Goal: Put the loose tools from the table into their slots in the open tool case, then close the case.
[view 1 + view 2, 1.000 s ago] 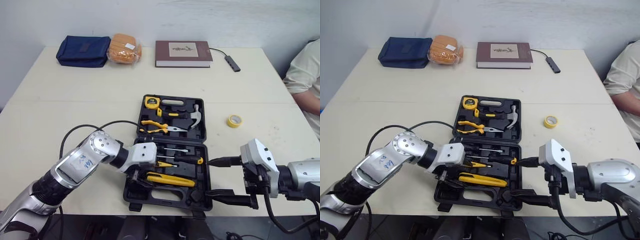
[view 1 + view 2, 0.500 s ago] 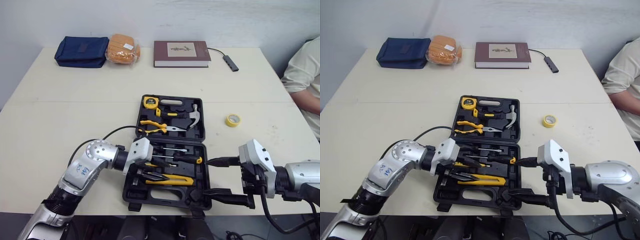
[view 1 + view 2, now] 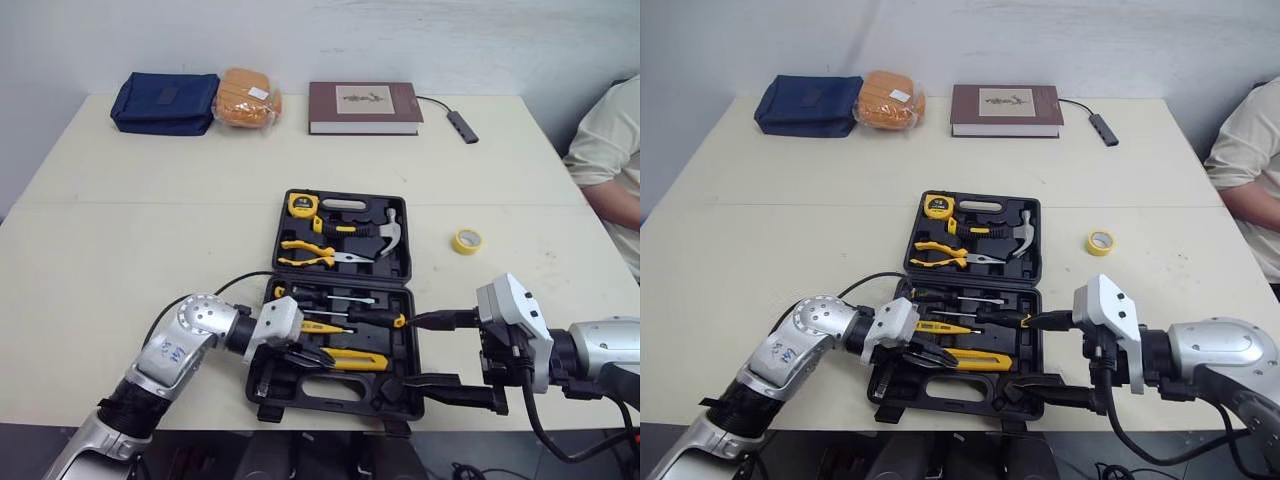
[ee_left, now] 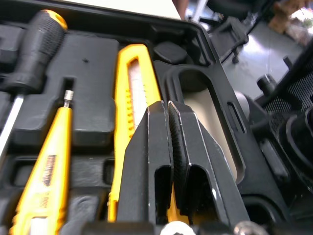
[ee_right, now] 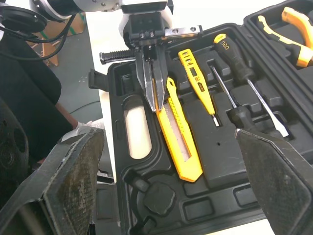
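In the case's near half, the left gripper, clenched empty, lies lengthwise along the yellow knife; the right gripper stands spread at the rim.

Left tool hides part of utility knife.

The tool case is matt black moulded plastic, a bit grainy. The knife looks like smooth yellow plastic with some sheen. The screwdriver shaft and hammer head are bare shiny metal. The bag is blue cloth, kinda soft-looking. The table is smooth and matt, the tape roll glossy. The book has a matt cover.
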